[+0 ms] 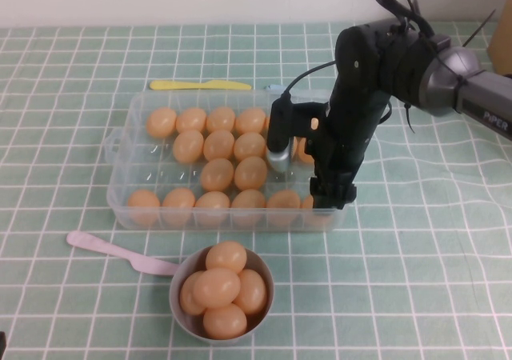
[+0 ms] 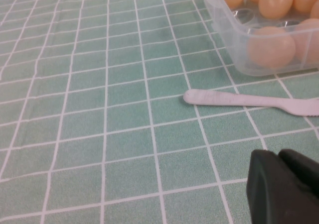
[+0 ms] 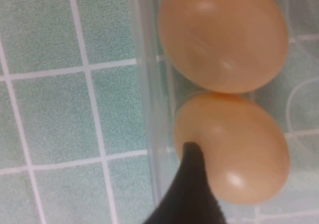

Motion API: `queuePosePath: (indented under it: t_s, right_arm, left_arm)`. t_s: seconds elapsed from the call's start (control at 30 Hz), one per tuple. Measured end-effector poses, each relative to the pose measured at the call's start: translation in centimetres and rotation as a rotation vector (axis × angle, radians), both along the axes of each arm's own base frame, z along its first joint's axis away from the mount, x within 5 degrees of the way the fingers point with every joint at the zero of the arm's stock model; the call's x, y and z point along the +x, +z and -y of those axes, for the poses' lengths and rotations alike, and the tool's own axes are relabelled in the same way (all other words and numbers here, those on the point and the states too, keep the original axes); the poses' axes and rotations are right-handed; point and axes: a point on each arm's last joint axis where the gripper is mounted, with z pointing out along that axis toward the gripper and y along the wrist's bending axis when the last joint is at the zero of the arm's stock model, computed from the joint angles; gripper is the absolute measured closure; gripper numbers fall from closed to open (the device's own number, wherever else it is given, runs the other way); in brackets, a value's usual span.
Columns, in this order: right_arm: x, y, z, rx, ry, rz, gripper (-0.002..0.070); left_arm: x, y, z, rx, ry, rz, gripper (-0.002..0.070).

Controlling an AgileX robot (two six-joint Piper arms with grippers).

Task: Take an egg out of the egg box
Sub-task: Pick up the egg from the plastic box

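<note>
The clear egg box (image 1: 120,156) holds several peach-orange eggs in rows. My right gripper (image 1: 328,196) reaches down into its front right corner. In the right wrist view one dark finger (image 3: 192,184) rests against the side of an egg (image 3: 239,149) that sits in its slot by the box wall. The other finger is out of frame beyond that egg, so the jaws stand wide and open around it. A second egg (image 3: 224,35) lies just to its left. My left gripper (image 2: 281,184) hovers low over the tablecloth, left of the box, fingers pressed together and empty.
A grey bowl (image 1: 173,296) with several eggs stands in front of the box. A pink plastic knife (image 1: 112,250) lies to the bowl's left and shows in the left wrist view as the knife (image 2: 239,99). A yellow knife (image 1: 200,85) lies behind the box.
</note>
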Motion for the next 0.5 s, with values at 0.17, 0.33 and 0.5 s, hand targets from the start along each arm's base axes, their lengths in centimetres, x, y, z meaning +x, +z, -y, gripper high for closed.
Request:
queuePosePath:
  t_s: [0.17,0.33,0.5]
  right_arm:
    - [0.08,0.02,-0.11,0.008,0.007,0.005,0.0167]
    - [0.28,-0.07,0.15,0.014,-0.003,0.002,0.0166]
    - [0.31,-0.07,0.19,0.017,-0.006,0.0,0.0166]
  left_arm:
    - [0.0,0.0,0.0,0.0,0.0,0.0,0.0678]
    - [0.0,0.0,0.0,0.0,0.0,0.0,0.0678]
    - [0.0,0.0,0.0,0.0,0.0,0.0,0.0678]
